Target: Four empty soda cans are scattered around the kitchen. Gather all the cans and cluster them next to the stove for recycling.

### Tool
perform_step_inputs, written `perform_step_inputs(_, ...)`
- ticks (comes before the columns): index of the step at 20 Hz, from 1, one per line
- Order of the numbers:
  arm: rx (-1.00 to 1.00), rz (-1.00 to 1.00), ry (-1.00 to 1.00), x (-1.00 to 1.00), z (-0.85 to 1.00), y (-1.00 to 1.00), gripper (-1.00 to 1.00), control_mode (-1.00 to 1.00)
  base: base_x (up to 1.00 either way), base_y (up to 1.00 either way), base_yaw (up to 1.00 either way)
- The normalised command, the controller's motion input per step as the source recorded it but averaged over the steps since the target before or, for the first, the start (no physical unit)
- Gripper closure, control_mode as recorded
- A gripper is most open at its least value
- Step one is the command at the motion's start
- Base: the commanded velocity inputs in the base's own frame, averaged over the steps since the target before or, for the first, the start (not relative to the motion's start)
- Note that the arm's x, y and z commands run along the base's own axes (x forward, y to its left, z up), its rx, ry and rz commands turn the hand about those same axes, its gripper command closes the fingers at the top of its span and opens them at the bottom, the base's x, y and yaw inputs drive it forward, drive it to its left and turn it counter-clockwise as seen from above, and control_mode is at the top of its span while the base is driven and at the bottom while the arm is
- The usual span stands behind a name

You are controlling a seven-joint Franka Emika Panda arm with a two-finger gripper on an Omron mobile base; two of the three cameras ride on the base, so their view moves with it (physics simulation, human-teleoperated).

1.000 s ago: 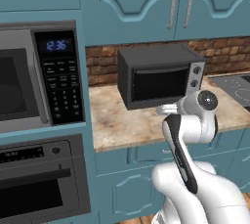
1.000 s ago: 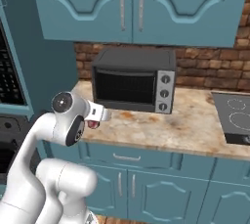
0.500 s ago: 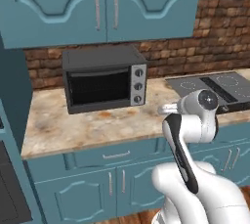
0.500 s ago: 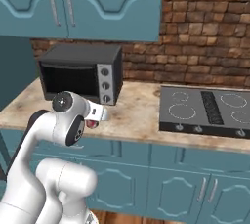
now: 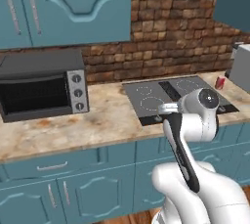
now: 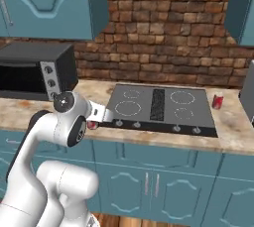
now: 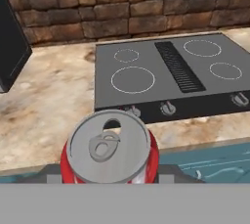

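Bottom centre of hand view: red can [image 7: 110, 152] upright, silver top showing, gripper [image 7: 110, 179] clamped on its sides w/ jaws wide apart. Stove [image 7: 166, 74] lies upper right, beyond counter edge. Second red can [image 6: 217, 101] sits right of stove. Judged light, thin-walled, dents easily, slick; hold mid-body, moderate squeeze.

The stove [image 6: 149, 106] is set into the counter [image 6: 233, 132], near its front edge, with the brick wall [image 6: 163, 37] behind. Left of the stove, the toaster oven [image 5: 41, 85] stands toward the counter's back. A can [image 6: 217, 101] stands on the counter just right of the stove. Another can [image 7: 109, 149] is before the counter's front edge, left of the stove's front-left corner.
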Motion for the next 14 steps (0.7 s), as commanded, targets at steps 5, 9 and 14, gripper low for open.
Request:
perform_step_inputs(5,0.00,0.00,0.00,0.00,0.00,0.00,1.00,1.00,0.00,-1.00,0.00)
perform_step_inputs(9,0.00,0.00,0.00,0.00,0.00,0.00,1.00,1.00,0.00,-1.00,0.00)
perform_step_inputs(14,0.00,0.00,0.00,0.00,0.00,0.00,1.00,1.00,0.02,-1.00,0.02)
